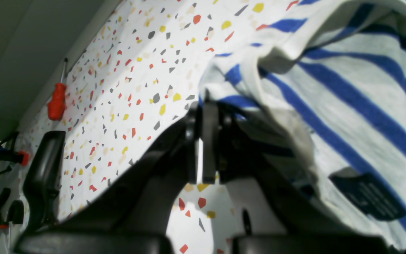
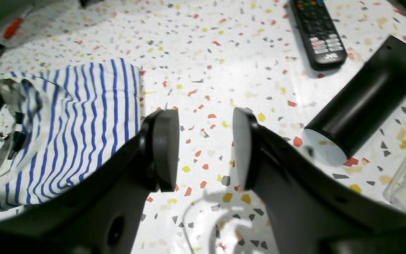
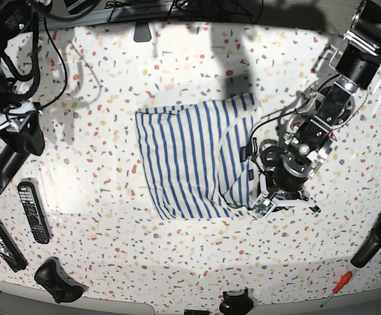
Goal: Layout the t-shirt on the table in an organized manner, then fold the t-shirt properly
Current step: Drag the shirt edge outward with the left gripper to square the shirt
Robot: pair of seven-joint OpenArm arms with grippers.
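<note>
Left pincer (image 1: pixel 200 141): jaws pressed together at the shirt's neck-side edge; whether cloth sits between them cannot be told.
Right pincer (image 2: pixel 205 150): jaws apart, nothing between them, hovering over bare bench beside the shirt.
Bench: wide white terrazzo-look tabletop (image 3: pixel 177 262) flecked red, orange, grey and black.
Shirt: large soft white short-sleeved cloth t-shirt with thin blue stripes (image 3: pixel 184 164), mid-bench, partly doubled over, rumpled near the left pincer.
Handling: likely light, limp, sagging when lifted; thin cloth slides easily on the smooth bench.
Hold: pinch hems, shoulder seams or corners, both sides together, to spread it flat.
</note>
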